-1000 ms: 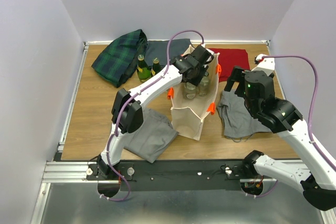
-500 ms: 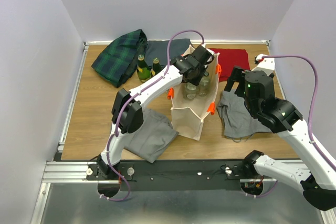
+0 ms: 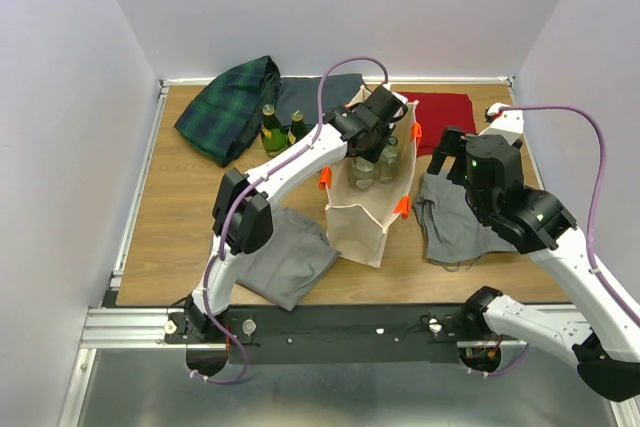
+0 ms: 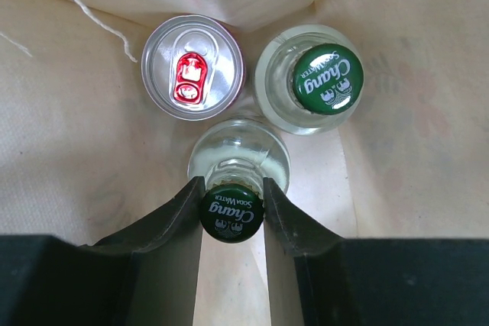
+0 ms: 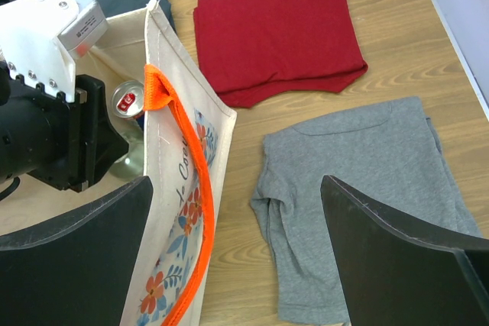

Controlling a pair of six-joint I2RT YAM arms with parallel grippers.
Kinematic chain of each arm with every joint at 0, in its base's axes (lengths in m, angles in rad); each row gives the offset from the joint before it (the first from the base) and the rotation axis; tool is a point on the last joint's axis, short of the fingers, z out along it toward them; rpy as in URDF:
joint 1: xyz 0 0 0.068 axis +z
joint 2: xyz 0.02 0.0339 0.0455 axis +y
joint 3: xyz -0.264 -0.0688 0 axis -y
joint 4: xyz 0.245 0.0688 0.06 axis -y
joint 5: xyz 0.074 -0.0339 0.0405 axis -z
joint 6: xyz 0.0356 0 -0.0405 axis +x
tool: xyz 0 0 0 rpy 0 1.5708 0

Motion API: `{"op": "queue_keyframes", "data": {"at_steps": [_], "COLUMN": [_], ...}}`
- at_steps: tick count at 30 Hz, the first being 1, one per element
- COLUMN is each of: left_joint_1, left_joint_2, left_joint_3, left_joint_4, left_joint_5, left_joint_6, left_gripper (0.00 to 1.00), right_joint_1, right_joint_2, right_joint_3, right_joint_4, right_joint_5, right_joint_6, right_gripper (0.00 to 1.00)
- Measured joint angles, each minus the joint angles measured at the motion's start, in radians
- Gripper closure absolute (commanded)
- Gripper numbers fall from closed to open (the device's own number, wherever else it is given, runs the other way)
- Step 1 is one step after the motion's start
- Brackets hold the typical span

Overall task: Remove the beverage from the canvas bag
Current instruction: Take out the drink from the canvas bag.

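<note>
Left gripper tight around 1 soda bottle inside canvas bag (right gripper spread wide).

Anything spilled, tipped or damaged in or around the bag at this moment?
Nothing serious. The canvas bag stands upright; the can, the far bottle and the near bottle inside it are upright, both bottles capped. Only a loose thread trails across the bag's inner wall, and the grey T-shirt lies rumpled.

L fingers pinch cap of near bottle; can, 2nd bottle beyond, in bag.
</note>
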Motion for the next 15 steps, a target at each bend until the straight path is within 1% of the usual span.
{"op": "queue_keyframes", "data": {"at_steps": [15], "left_joint_1": [0.000], "left_joint_2": [0.000], "left_joint_3": [0.002], "left_joint_4": [-0.001], "left_joint_5": [0.020], "left_joint_6": [0.019], "left_gripper": [1.00], "right_joint_1": [0.000], "right_joint_2": [0.000], "right_joint_3": [0.000], "right_joint_4": [0.000], "right_joint_5": [0.000], "right_joint_6": [0.000], "right_gripper": [0.00]}}
